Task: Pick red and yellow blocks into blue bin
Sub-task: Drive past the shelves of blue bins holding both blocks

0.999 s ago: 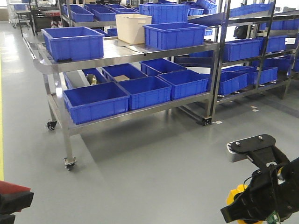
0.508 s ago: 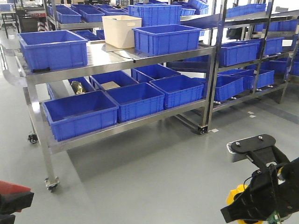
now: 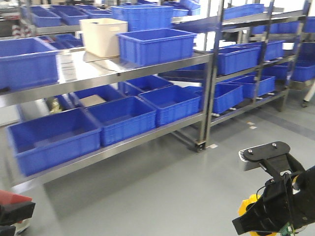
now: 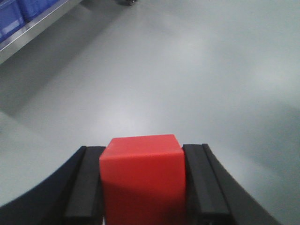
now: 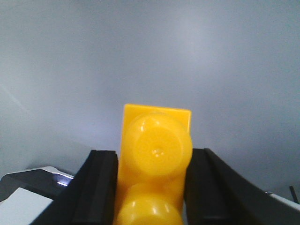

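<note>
Grey floor (image 3: pixel 162 187) fills the lower half of the front view and the background of both wrist views. A long steel shelf rack (image 3: pixel 147 66) stands on it, with a second rack (image 3: pixel 256 44) to its right. The front view is a little blurred.

The lower shelf carries a row of blue crates (image 3: pixel 123 118). On the upper shelf a smooth-walled blue bin (image 3: pixel 157 46) stands just beside a beige tub (image 3: pixel 101 37), and another blue crate (image 3: pixel 24 61) sits at the left edge. All of these are well apart from the arms.

The right arm (image 3: pixel 280 201) shows at the lower right corner of the front view, dark, with a grey plate on top. Only the tip of the left arm (image 3: pixel 15 211) shows at the lower left.

The right gripper (image 5: pixel 152 187) has its black fingers (image 5: pixel 101 187) clamped on the sides of the yellow brick (image 5: pixel 154 145), round studs facing the camera, above bare floor. The left gripper (image 4: pixel 143 197) has its fingers (image 4: pixel 86 187) pressed against both sides of the red cube (image 4: pixel 140 164), also held over the floor.
</note>
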Controlling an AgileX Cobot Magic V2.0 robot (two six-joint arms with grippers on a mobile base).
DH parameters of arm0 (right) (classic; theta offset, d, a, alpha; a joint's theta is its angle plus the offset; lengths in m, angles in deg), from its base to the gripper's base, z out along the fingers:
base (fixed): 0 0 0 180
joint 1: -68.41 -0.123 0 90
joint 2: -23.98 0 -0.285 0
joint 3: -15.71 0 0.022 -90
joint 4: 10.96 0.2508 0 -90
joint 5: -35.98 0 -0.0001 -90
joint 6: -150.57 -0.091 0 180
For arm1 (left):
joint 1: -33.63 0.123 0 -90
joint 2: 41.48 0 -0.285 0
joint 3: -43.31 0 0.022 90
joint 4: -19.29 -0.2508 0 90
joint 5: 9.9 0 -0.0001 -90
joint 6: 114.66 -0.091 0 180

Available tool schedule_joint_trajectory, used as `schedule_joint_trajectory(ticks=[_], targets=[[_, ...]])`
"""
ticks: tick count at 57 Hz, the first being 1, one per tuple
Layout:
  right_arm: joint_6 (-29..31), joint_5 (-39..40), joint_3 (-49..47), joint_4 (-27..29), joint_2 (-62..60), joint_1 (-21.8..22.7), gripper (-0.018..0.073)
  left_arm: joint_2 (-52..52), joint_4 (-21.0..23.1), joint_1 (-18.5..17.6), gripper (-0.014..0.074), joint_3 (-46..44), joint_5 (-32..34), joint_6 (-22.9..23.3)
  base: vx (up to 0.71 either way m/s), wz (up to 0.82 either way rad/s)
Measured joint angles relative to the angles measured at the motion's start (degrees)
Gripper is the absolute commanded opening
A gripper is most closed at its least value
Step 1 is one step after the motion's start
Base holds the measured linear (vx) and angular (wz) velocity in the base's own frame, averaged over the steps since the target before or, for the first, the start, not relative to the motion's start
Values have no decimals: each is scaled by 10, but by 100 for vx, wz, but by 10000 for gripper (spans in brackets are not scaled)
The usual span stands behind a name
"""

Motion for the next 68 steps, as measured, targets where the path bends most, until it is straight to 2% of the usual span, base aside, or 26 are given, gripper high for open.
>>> schedule_joint_trajectory(ticks=[68], targets=[[0, -1, 0, -1, 0, 0, 244, 0, 0, 0, 335, 0, 0, 0, 42, -32]])
